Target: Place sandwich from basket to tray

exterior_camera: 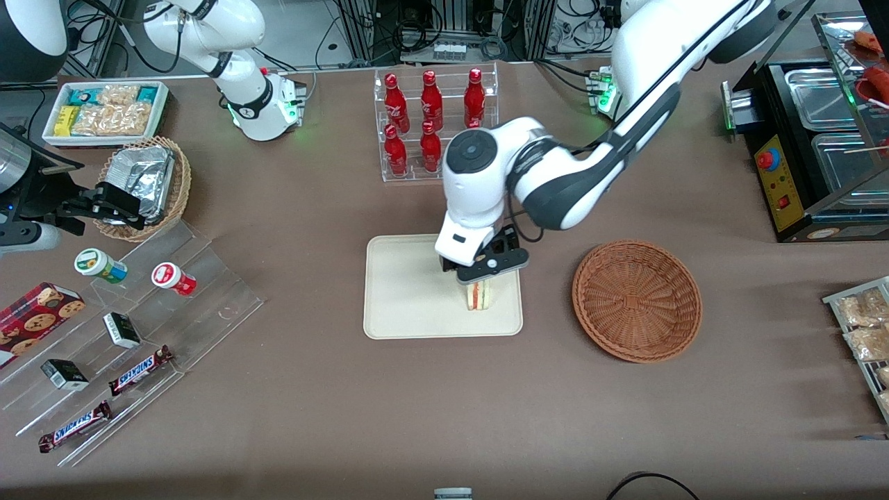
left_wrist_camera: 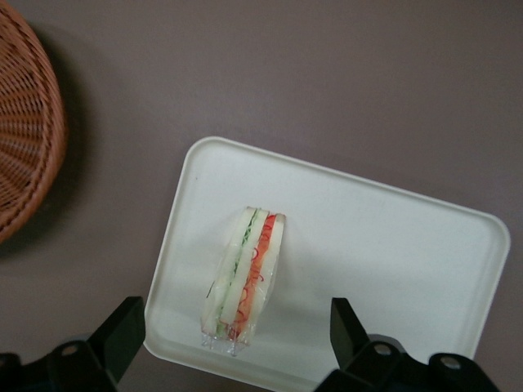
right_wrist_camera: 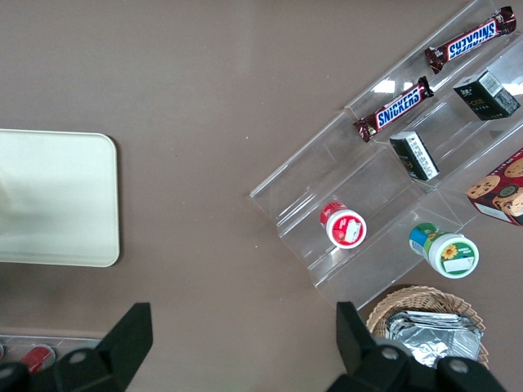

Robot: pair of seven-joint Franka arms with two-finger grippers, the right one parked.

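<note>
While the left arm's gripper [exterior_camera: 484, 276] hangs high above the tray [exterior_camera: 403, 292], its two fingers [left_wrist_camera: 122, 331] are spread wide and hold nothing, both well above the single sandwich [exterior_camera: 477, 296]. That sandwich stands on edge on the tray, near the tray's edge that faces the reddish-brown basket [exterior_camera: 637, 300]; the wrist view shows three white bread slices with green and red filling between them, and no finger touching it. The basket sits on the brown table [exterior_camera: 312, 403] beside the tray, toward the working arm's end, with nothing in it.

Farther from the front camera than the tray, a clear rack [exterior_camera: 436, 121] holds six red bottles [exterior_camera: 431, 101]. Toward the parked arm's end of the table lies a stepped clear display stand [exterior_camera: 132, 347] carrying two Snickers bars [exterior_camera: 139, 371], two small dark boxes [exterior_camera: 121, 329], one red-lidded cup [exterior_camera: 172, 278] and one green-lidded cup [exterior_camera: 101, 266], with one cookie box [exterior_camera: 35, 316] next to it. Near it, farther from the camera, one tan wicker basket [exterior_camera: 177, 191] holds foil packets [exterior_camera: 142, 182], and one white bin [exterior_camera: 104, 111] holds snack packets.
</note>
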